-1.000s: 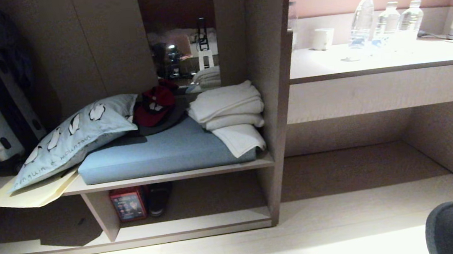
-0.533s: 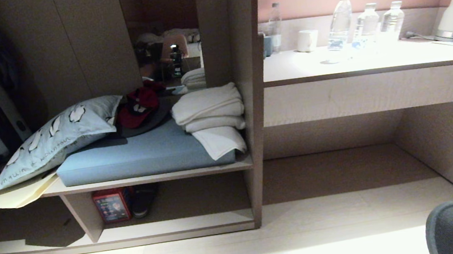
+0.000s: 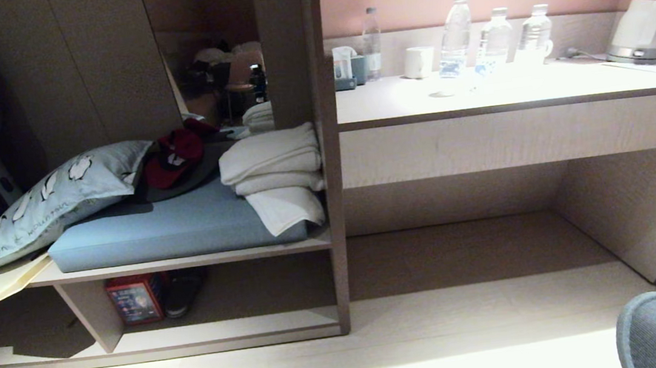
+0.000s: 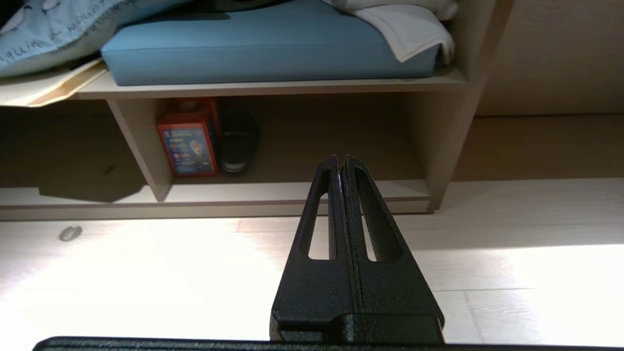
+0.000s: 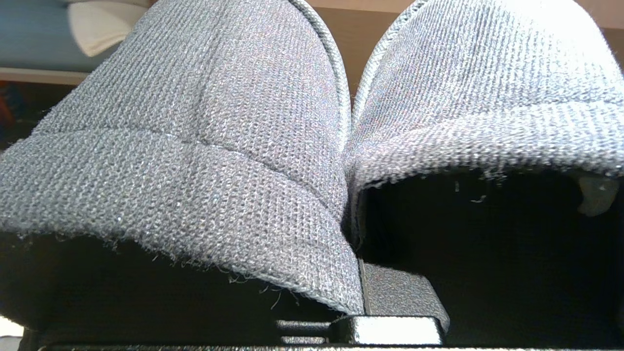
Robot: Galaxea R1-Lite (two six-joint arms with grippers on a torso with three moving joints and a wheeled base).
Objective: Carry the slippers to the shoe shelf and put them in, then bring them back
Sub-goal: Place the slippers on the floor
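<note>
1. Slippers side by side, toes forward, filling the right wrist view; in the head view only two rounded toes at the lower right corner, the rest cut off.
2. Right gripper almost wholly hidden under the slippers, clamped together on their touching inner edges.
3. Left gripper held above the pale floor, fingers pressed together, nothing between them.
4. Shoe shelf well apart from the slippers, low at left under the blue cushion.
5. Inside, beside the divider: red box, then a dark shoe, half lost in shadow.
</note>
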